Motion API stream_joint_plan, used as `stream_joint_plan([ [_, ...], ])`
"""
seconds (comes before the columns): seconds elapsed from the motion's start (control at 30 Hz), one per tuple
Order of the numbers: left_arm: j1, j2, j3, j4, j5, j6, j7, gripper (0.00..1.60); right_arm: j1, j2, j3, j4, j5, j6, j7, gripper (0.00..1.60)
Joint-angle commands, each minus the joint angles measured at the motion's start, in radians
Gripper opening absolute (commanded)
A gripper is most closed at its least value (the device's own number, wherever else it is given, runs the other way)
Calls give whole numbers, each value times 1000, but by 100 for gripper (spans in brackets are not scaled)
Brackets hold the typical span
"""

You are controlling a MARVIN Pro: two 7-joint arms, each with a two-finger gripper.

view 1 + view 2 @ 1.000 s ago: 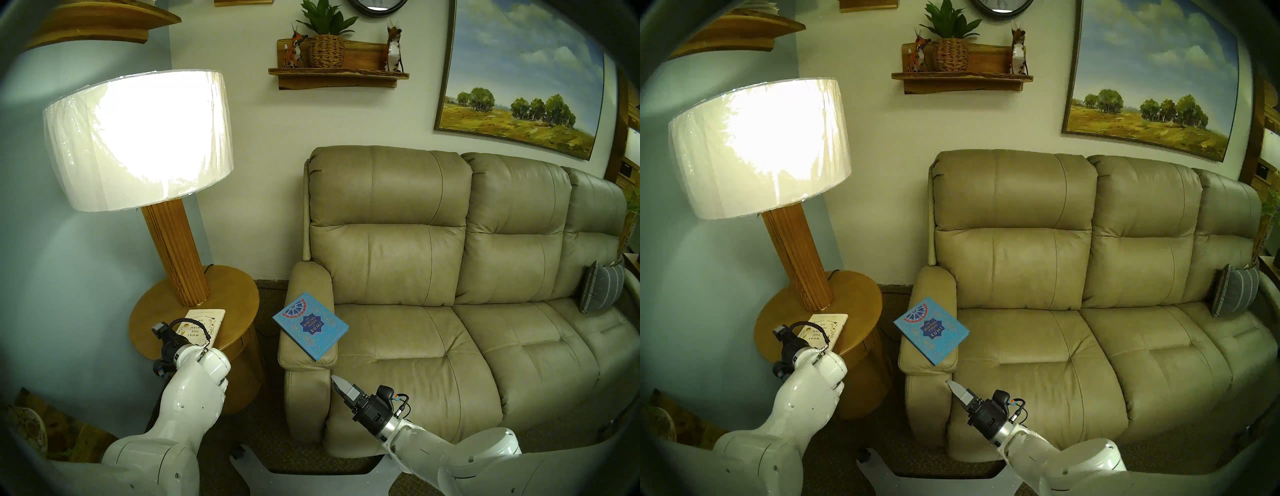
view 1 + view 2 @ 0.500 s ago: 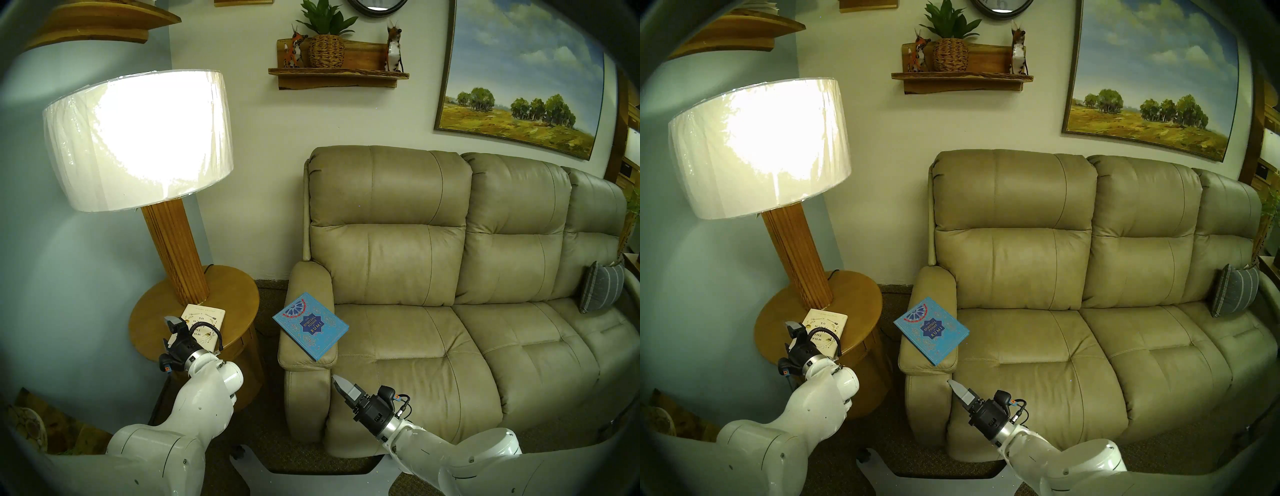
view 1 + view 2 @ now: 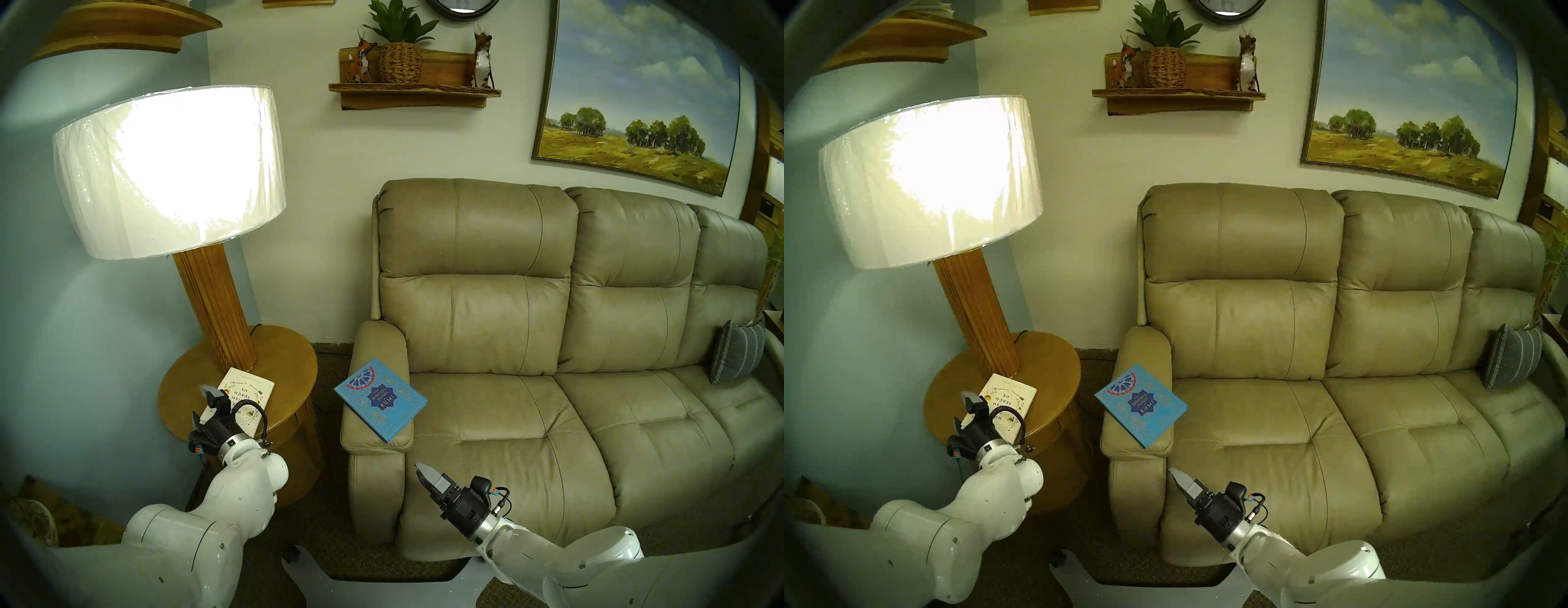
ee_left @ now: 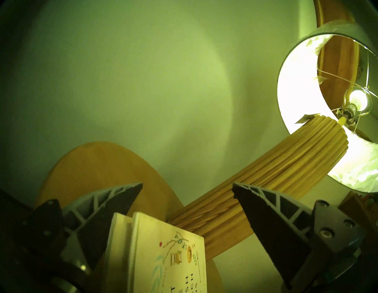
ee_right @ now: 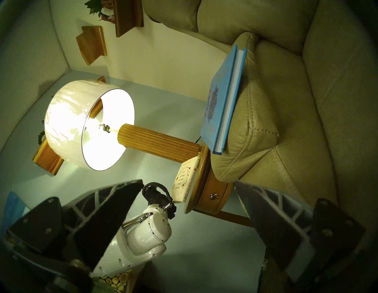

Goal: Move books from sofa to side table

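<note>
The cream-white book (image 3: 250, 388) lies flat on the round wooden side table (image 3: 292, 361), close to the lamp's base. My left gripper (image 3: 203, 403) is open at the book's near left edge. In the left wrist view that book (image 4: 163, 255) sits between the spread fingers (image 4: 92, 221) of the gripper (image 4: 187, 184), and the right finger stands well clear of it. The blue book (image 3: 380, 399) rests on the tan sofa's (image 3: 509, 318) left armrest and overhangs it on both sides. My right gripper (image 3: 420, 469) hovers open below that armrest's front; in the right wrist view the blue book (image 5: 221, 102) is seen edge-on.
A lit lamp (image 3: 169, 170) with a thick wooden post (image 3: 216, 310) stands on the side table behind the cream book. A grey striped cushion (image 3: 736, 356) leans at the sofa's far right. Wall shelves (image 3: 413, 91) hang above. Carpet lies between table and sofa.
My left wrist has turned and drawn back toward me, showing its spread fingers. The cream book has shifted slightly toward the lamp base. The right gripper drifted a little right and down.
</note>
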Motion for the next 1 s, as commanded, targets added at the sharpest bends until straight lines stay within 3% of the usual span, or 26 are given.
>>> stream_joint_plan([
  [0.0, -57, 23, 32, 75, 48, -6, -27, 160, 4, -5, -6, -2, 4, -1, 12, 160],
  [0.37, -68, 38, 28, 140, 93, -6, -77, 160, 1, -1, -8, -2, 4, 10, 12, 160],
  [0.73, -46, 48, 104, 198, 210, -6, -86, 160, -3, 10, -11, -2, 8, 24, 12, 160],
  [0.97, -48, 37, 117, 199, 251, -6, -107, 160, -9, 21, -10, -2, 16, 31, 12, 160],
])
